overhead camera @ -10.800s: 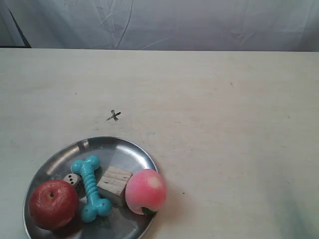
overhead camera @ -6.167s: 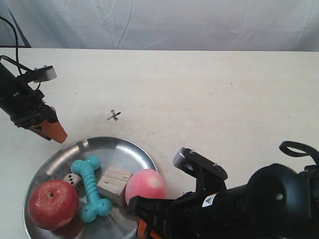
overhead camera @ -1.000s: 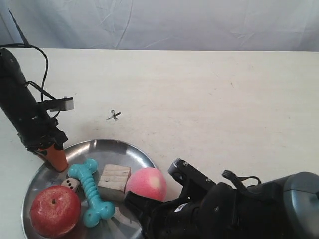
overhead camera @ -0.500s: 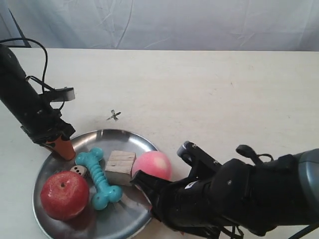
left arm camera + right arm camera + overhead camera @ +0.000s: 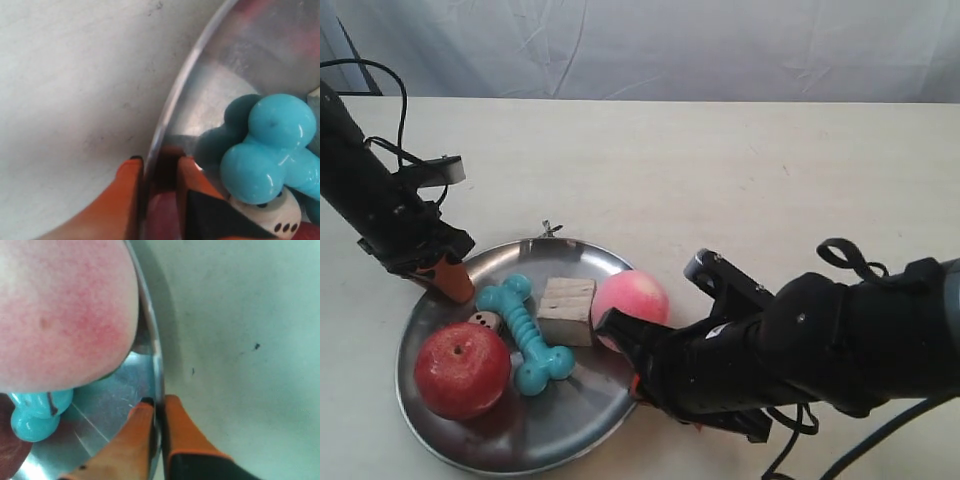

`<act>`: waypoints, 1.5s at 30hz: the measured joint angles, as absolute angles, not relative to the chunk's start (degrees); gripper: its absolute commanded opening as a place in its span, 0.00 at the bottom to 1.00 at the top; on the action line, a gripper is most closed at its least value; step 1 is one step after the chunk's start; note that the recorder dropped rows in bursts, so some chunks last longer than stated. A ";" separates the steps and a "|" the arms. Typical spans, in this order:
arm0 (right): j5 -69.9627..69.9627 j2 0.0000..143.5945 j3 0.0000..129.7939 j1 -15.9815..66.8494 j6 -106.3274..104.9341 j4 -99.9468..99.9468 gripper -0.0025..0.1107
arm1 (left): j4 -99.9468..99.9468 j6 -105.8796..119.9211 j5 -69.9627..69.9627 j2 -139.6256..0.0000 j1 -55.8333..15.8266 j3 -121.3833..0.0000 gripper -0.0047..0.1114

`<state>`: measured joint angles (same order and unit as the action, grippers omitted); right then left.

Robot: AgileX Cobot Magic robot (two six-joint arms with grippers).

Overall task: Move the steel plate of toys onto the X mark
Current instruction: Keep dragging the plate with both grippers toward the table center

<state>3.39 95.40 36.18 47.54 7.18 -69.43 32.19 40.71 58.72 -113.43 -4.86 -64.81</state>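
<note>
Steel plate [image 5: 532,432] with apple [image 5: 462,370], peach [image 5: 630,298], bone [image 5: 525,335], block [image 5: 567,310], die [image 5: 485,321]. Left gripper [image 5: 157,165] pinches rim near die; right gripper [image 5: 157,402], rim by peach. X mark [image 5: 550,229] at plate's edge.

Left arm [image 5: 365,205], left of frame: slim, matte black, grey bracket [image 5: 432,172] on its side, thin black cable [image 5: 382,72] arcing above. Right arm [image 5: 820,345], lower right: bulky, rounded, black; grey end block [image 5: 718,273]; looped black cable [image 5: 848,262]. Left gripper [image 5: 159,172] and right gripper [image 5: 159,407]: tapered orange fingers, black further back.
</note>
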 measured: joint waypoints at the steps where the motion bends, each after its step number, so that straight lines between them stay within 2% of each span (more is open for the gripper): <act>1: 4.84 95.40 37.04 46.64 7.29 -67.67 0.01 | 31.27 39.77 58.72 -113.39 -4.86 -64.92 0.04; 5: 7.24 95.40 38.48 43.52 7.40 -64.63 0.01 | 29.89 37.40 59.83 -113.20 -4.65 -66.83 0.04; 15: 5.36 95.40 39.14 42.30 7.40 -63.58 0.01 | 28.60 34.81 62.92 -113.20 -4.65 -71.22 0.04; 23: 8.11 95.31 43.03 35.86 6.41 -57.94 0.01 | 28.60 32.45 63.16 -113.20 -4.65 -73.29 0.04; 45: 11.70 106.05 55.23 32.95 6.49 -53.06 0.01 | 20.24 27.93 63.61 -117.75 -4.16 -82.96 0.04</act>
<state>11.70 106.05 55.23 32.95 6.49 -53.06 20.24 27.93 63.61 -117.75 -4.16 -82.96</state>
